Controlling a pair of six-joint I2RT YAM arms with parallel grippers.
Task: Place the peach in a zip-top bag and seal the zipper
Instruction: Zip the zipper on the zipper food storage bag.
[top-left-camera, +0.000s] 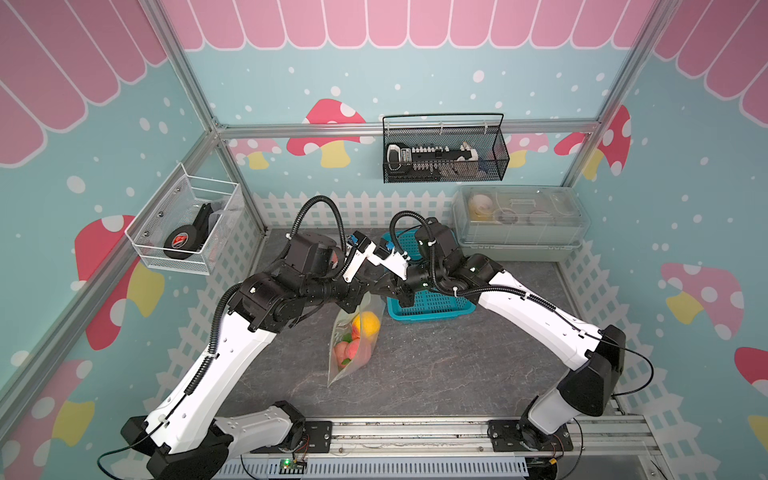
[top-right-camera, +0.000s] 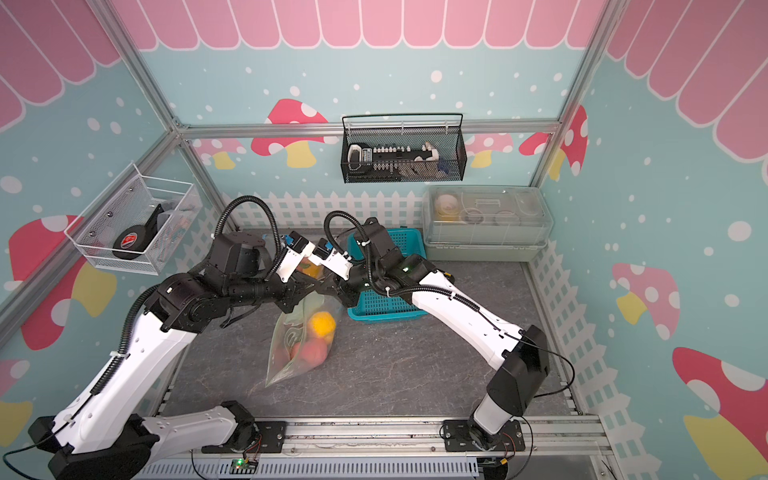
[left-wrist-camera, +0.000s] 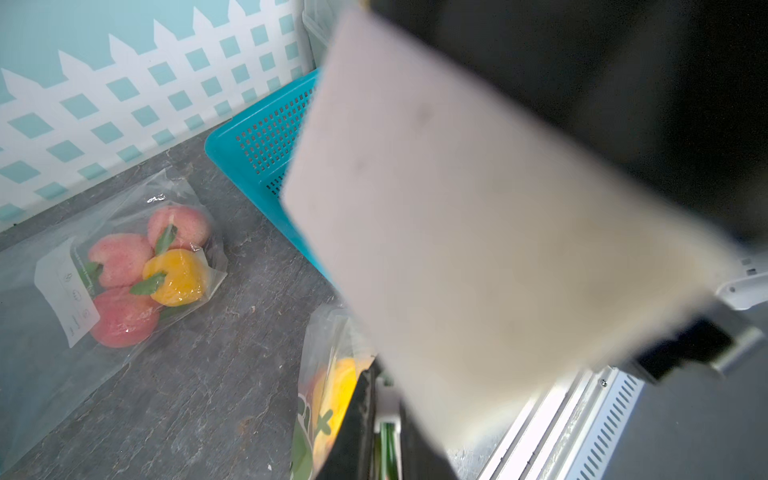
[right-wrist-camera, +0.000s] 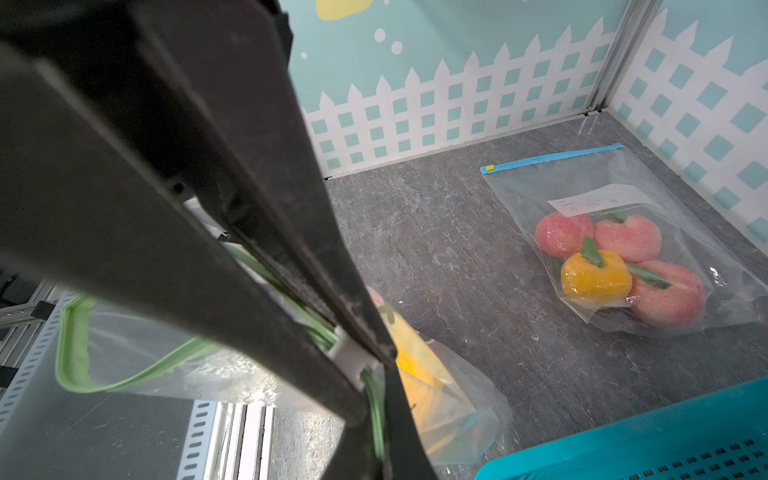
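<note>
1. The yellow peach (top-left-camera: 368, 322) sits among pink ones inside the zip-top bag (top-left-camera: 351, 353), slung by its top edge over mid-table (top-left-camera: 436, 374).
2. The film looks thin, limp and slick; the stiffer green zipper strip (right-wrist-camera: 75, 345), gaping, seems the surest hold.
3. The left gripper (top-left-camera: 356, 300) and right gripper (top-left-camera: 401, 294) are both clamped on that edge, the left at the white slider (right-wrist-camera: 352, 358).
4. A teal basket (top-left-camera: 432, 314) stands just beside.

The zip-top bag (top-left-camera: 353, 340), peaches (top-left-camera: 347, 351) inside, hangs over the table (top-left-camera: 457, 374), the basket (top-left-camera: 428, 308) just right of it.
</note>
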